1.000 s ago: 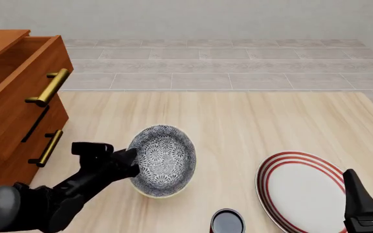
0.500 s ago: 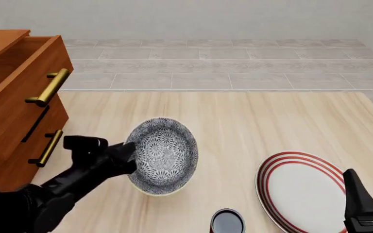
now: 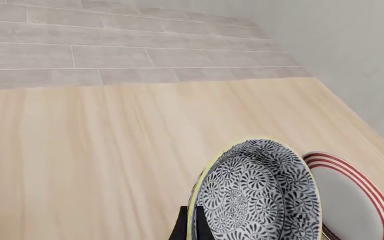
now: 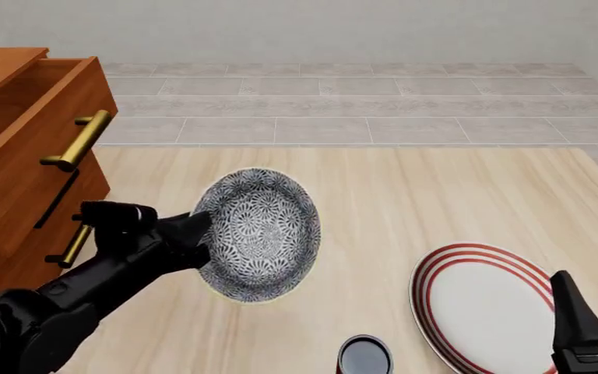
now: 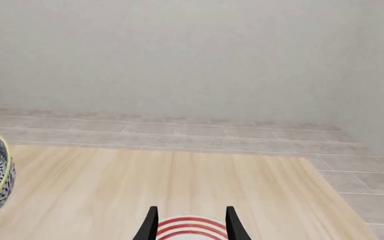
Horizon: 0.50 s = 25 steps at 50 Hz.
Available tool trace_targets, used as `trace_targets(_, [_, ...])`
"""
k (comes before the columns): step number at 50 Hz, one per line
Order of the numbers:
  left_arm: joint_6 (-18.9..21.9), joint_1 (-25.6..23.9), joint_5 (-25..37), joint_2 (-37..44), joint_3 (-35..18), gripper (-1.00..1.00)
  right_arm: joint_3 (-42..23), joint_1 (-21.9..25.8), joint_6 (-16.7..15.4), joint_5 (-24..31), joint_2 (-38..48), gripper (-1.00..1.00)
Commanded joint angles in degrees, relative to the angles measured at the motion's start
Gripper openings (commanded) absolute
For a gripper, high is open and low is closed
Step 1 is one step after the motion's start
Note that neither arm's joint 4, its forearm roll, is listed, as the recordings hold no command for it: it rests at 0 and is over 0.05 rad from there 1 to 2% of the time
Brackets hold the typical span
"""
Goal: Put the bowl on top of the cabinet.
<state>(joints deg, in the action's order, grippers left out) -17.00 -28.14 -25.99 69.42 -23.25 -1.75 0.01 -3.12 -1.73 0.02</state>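
Carry step in hand: the left tool is pinching the bowl by its rim on the cabinet side, and the bowl hangs tilted, opening facing up and toward the camera, above the worktop and apart from it by the look of the shadow below. In the left wrist view the bowl sits right at the fingers with the plate behind it. The cabinet stands at the left edge of the front view, well apart from the bowl and taller than its present height; the upper drawer looks pulled out, brass handles sticking toward the arm. Next move likely calls for more lift, then a sweep left over the drawer front onto the cabinet top, levelling the bowl before release. Risk: clipping the drawer edge or a handle if the sweep starts low. Open room is ample above and behind; cup and plate lie right, off the path. Right tool is spread and empty, parked over the plate.
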Motion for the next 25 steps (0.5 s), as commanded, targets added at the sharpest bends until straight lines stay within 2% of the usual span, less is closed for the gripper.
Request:
trace_targets(1, [0.27,-0.46,4.27,-5.18,-1.73,-1.00,-0.22,0.04,0.02,0.04,0.00,1.00])
trace_targets(13, [0.56,-0.37,6.78,-8.06,-2.84,-1.00,-0.29,0.10,-0.02,0.13,0.00,1.00])
trace_targets(17, [1.16,-0.27,6.81,-11.42,-2.37,-1.00,-0.30,0.09,0.00,0.14,0.00,1.00])
trace_targets(25, [1.61,0.10,8.64,-11.67,-3.76,-1.00,-0.26,0.16,-0.09,0.08,0.00,1.00])
